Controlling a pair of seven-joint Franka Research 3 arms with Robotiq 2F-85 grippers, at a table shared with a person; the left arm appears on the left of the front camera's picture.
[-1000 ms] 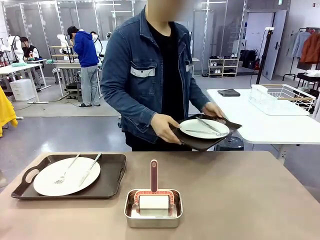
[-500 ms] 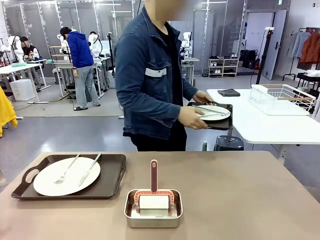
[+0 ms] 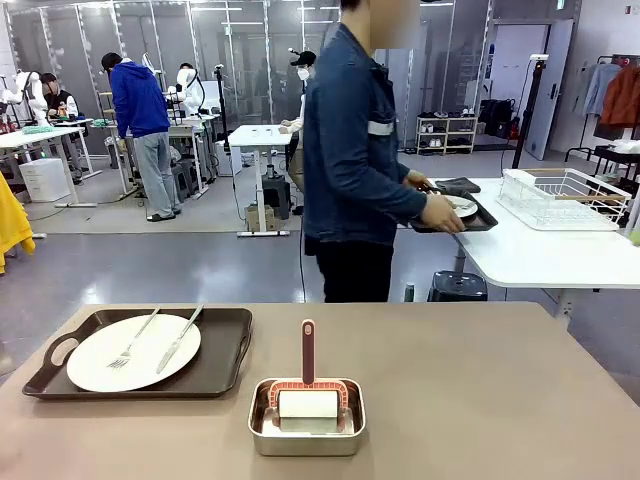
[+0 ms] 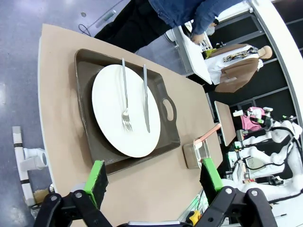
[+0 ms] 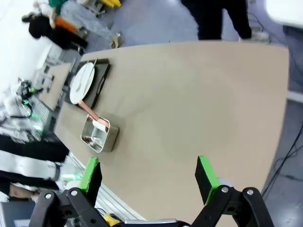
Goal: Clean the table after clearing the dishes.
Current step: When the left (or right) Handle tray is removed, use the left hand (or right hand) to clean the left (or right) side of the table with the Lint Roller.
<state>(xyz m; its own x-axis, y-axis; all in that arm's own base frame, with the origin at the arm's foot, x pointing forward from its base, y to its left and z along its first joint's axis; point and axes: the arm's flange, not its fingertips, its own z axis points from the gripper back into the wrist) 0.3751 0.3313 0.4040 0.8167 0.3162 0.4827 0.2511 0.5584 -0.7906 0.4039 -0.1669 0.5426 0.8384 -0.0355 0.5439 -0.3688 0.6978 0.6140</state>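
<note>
"Since a second ago the person (image 3: 355,150) has turned and taken the carried tray (image 3: 478,224) to the white side table (image 3: 530,255)."

"And nearer you?"

"My left gripper (image 4: 154,175) and right gripper (image 5: 147,176) both gape wide, empty. On the table (image 3: 480,380), the other tray (image 3: 228,345) with its plate (image 3: 133,352) lies toward the far-left corner, long side along the far edge, closest to my left arm."
</note>
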